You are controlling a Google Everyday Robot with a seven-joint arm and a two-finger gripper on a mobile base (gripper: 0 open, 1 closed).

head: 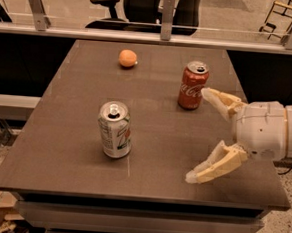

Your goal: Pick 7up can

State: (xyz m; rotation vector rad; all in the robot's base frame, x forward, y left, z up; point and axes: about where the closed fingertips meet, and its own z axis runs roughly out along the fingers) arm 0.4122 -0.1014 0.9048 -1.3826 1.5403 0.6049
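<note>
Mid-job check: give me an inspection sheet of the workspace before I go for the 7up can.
Surface: dark table, flat, carrying three items.
Job's things: 7up can upright, front-left of centre, standing apart from everything else.
Clutter: Coca-Cola can upright at the back right; orange near the back edge.
Grippers: end effector over the table's right side, fingers spread open, holding nothing, well to the right of the 7up can. One fingertip is close beside the Coca-Cola can; contact cannot be told.
Cables: thin black ones on the floor beside the table.
Surroundings: railing behind the table, office chair beyond it.
</note>
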